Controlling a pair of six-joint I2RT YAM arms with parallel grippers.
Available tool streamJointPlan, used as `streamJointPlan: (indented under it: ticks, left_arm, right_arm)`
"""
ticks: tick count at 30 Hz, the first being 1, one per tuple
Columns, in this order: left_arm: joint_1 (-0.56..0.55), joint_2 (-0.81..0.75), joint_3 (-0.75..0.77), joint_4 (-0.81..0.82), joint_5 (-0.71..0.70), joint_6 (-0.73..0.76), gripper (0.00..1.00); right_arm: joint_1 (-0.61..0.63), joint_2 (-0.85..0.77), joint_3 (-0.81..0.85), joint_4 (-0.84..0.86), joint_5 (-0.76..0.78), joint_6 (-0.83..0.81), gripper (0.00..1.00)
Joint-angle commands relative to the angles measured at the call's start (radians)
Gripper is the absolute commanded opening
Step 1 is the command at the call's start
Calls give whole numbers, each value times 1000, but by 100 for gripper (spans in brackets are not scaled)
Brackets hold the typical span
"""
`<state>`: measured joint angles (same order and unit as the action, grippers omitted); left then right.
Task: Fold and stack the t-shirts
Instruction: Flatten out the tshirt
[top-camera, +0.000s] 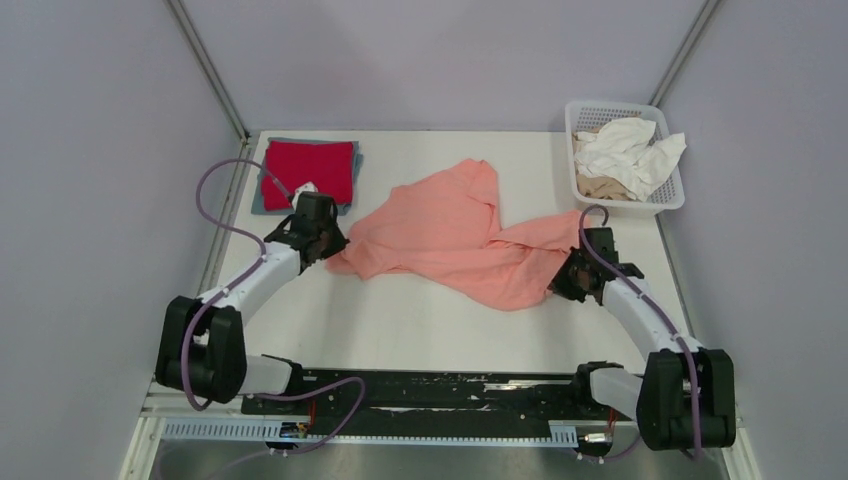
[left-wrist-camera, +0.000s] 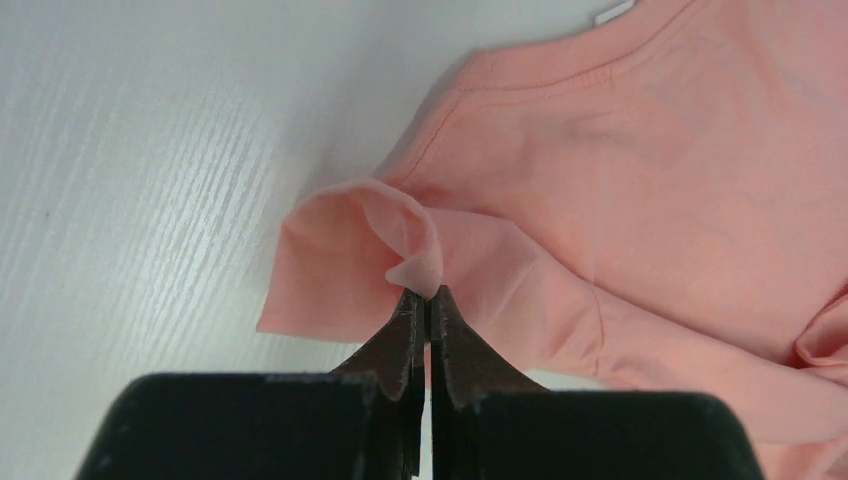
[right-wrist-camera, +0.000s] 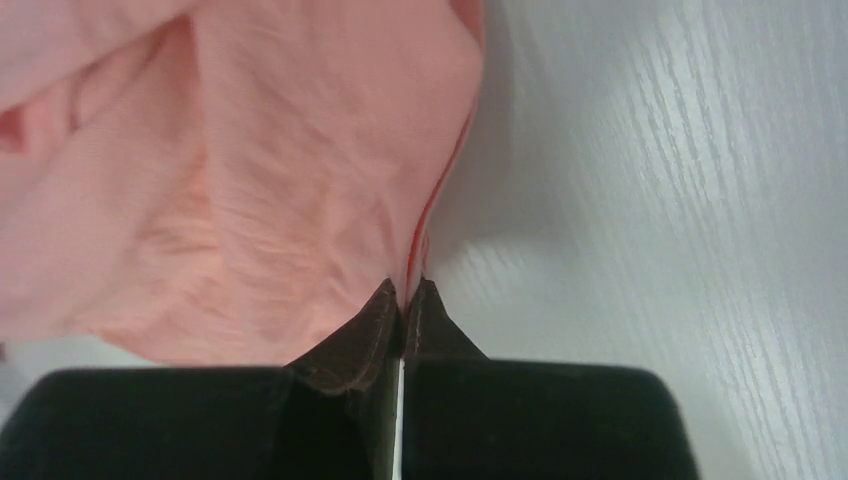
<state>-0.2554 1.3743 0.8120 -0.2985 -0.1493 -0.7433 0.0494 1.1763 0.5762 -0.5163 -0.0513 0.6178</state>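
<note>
Closest to me, at the bottom of the overhead view, both arms reach out over the bench (top-camera: 420, 330). My left pincer (left-wrist-camera: 427, 292) is clenched, its tips pressed together on a small curl of the salmon-pink shirt (top-camera: 450, 235) at the garment's lower left edge. The wrist view shows the fold rising out of the tips, but how much cloth sits between them is hidden. My right pincer (right-wrist-camera: 403, 285) is clenched too, nipping the shirt's right edge where a seam runs down into the tips. From above, that pincer partly covers the cloth.

The shirt lies crumpled across the middle of the frame, spanning from one pincer to the other, with one part bunched toward the upper centre. I can't sort its neck from its sleeves in the folds. A white scrap at the top edge of the left wrist view is cut off.

Farther back, upper left, a folded red shirt (top-camera: 310, 168) lies on a grey-blue shirt (top-camera: 258, 203), of which only a thin border shows. In the upper right, a basket (top-camera: 672, 196) holds white shirts (top-camera: 630, 150) heaped over a beige shirt (top-camera: 600, 187) that is mostly buried. I can't tell how many pieces are in there.
</note>
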Motion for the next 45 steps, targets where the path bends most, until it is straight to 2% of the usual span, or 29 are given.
streamJointPlan:
  ticks: [1,7,10,13,18,21,24,27,33,36,38,40,45]
  left_arm:
    - [4,-177,58,-8,-60,-10,0]
    - [3,-449,180,3,-88,38,0]
    - [3,-547,286,3,-115,72,0]
    - [3,-620,384,11,-110,133,0]
    - [3,-632,625,-13,-75,230,0]
    - [2,-605,764,-57,-44,274,0]
    - [4,-584,828,-54,24,296,0]
    - [2,-561,856,-39,7,312,0]
    - [2,-408,868,6,-158,362,0]
    - [6,-223,936,-16,-191,400,0]
    - [20,-88,1021,-44,-188,413,0]
    - [47,50,1183,-86,-168,404,0]
    - [153,378,1488,-151,-18,333,0]
  right_arm:
    - [3,-156,151,47,5,-50,0]
    - [2,-333,398,17,51,-59,0]
    - [2,-367,560,4,115,-80,0]
    - [2,-364,716,0,97,-114,0]
    - [3,-327,939,-25,29,-174,0]
    - [2,-337,998,-28,24,-183,0]
    - [3,-333,1032,-29,40,-188,0]
    - [3,-296,1041,-28,34,-197,0]
    - [3,-152,1036,-5,9,-203,0]
    - [3,-43,1036,30,-3,-206,0]
    - [0,30,1033,77,-3,-217,0]
    - [-7,109,1047,123,3,-228,0]
    - [-37,333,1200,185,-9,-229,0]
